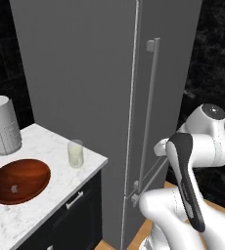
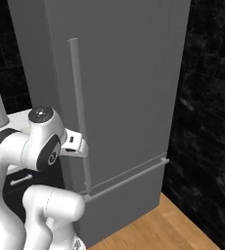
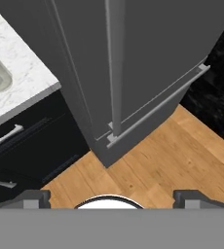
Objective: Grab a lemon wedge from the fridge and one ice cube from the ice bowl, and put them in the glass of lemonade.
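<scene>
On the marble surface point(image 1: 46, 205) at the left, the ice bowl point(image 1: 19, 180) holds a pale ice cube point(image 1: 15, 187). The glass of lemonade point(image 1: 76, 153) stands just right of it near the surface's edge. Further right, the fridge point(image 1: 104, 88) is closed. The gripper point(image 3: 112, 197), fingers apart and holding nothing, hangs before the fridge's vertical handle point(image 1: 149, 107), well apart from bowl and glass.

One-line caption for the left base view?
Arm faces the closed fridge; glass and ice bowl wait on the counter.
</scene>
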Tool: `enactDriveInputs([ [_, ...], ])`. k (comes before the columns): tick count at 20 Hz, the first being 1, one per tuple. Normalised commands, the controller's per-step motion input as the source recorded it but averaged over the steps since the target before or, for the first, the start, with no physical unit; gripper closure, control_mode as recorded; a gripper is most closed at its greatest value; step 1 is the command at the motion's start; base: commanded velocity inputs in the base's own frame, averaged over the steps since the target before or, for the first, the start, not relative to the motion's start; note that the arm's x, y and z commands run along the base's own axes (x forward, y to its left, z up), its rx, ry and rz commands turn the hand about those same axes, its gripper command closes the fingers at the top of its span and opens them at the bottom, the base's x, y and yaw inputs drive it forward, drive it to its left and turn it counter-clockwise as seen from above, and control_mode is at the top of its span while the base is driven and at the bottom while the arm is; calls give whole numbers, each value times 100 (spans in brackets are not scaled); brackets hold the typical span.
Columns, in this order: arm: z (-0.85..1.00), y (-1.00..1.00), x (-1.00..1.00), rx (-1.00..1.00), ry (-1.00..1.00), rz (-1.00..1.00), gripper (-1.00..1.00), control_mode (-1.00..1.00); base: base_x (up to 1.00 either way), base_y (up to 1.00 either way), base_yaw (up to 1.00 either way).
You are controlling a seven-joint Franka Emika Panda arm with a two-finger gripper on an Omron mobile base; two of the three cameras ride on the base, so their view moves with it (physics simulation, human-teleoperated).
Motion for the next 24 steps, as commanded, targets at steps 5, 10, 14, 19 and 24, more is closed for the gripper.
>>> enactDriveInputs([
  [5,0,0,0,0,0,0,-100,100,-37,0,0],
  [10,0,0,0,0,0,0,-100,100,0,0,0],
  [14,0,0,0,0,0,0,-100,-100,0,0,0],
  [19,0,1,-1,0,-3,0,-100,-100,0,0,0],
  [24,24,-7,1,0,-29,4,-100,-100,0,0,0],
])
